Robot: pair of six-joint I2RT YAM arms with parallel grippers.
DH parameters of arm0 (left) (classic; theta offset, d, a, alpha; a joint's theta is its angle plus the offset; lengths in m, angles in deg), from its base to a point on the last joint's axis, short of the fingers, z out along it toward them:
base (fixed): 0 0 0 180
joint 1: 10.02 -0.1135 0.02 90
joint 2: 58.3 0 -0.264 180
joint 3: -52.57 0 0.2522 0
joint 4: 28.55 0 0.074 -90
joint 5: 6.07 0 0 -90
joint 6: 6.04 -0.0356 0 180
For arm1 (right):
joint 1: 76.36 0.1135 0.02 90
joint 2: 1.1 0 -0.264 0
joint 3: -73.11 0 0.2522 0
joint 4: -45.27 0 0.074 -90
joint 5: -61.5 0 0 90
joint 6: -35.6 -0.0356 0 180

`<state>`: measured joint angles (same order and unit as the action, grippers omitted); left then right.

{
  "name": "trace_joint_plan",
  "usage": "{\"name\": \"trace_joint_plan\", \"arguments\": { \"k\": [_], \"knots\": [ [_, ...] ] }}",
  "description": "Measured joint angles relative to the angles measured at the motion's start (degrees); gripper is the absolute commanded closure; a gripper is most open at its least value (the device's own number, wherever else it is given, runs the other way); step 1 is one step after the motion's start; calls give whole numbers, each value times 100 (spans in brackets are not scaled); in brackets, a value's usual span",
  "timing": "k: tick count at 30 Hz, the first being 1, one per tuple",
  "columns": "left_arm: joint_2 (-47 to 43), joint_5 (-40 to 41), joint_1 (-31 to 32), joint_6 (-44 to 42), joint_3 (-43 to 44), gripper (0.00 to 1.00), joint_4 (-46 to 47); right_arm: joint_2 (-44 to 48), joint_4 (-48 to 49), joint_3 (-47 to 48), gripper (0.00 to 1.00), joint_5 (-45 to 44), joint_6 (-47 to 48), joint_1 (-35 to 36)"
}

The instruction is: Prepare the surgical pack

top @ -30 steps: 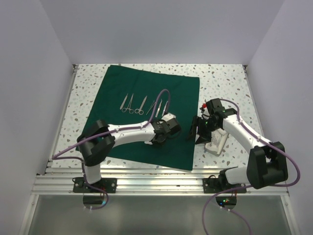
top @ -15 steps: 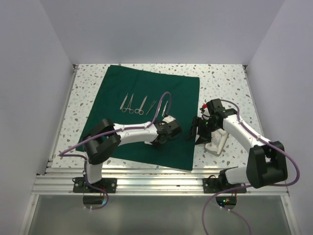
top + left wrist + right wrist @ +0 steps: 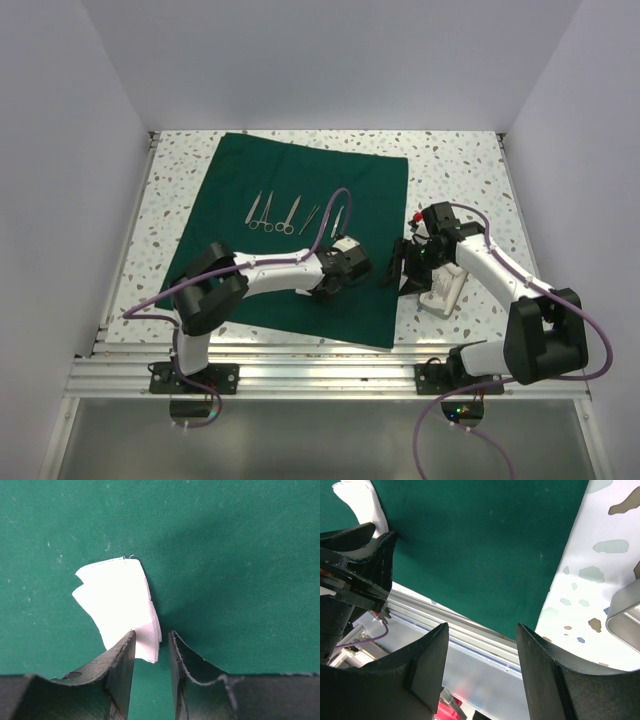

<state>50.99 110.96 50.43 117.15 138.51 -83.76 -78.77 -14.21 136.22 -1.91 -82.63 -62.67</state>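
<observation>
With the left gripper (image 3: 152, 636) jaws narrowly apart astride a corner of the gauze squares (image 3: 117, 605) on the drape (image 3: 240, 555), and the right gripper (image 3: 481, 627) partly open, closing may snag cloth or split the stack.

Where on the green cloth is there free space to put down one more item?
Free: the far strip of the drape beyond the instruments, and its right part beside them. Crowded: the near right corner, where the left gripper at the gauze, the right gripper and the tray meet.
</observation>
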Motion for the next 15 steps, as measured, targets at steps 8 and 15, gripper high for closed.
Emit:
{"name": "trace_joint_plan", "arguments": {
  "k": [8,15],
  "knots": [
    [-24,26,44,-59,-116,80,181,0,0,-11,40,0,2,0],
    [-26,81,44,-129,-144,85,197,0,2,-15,40,2,0,0]
  ]
}}
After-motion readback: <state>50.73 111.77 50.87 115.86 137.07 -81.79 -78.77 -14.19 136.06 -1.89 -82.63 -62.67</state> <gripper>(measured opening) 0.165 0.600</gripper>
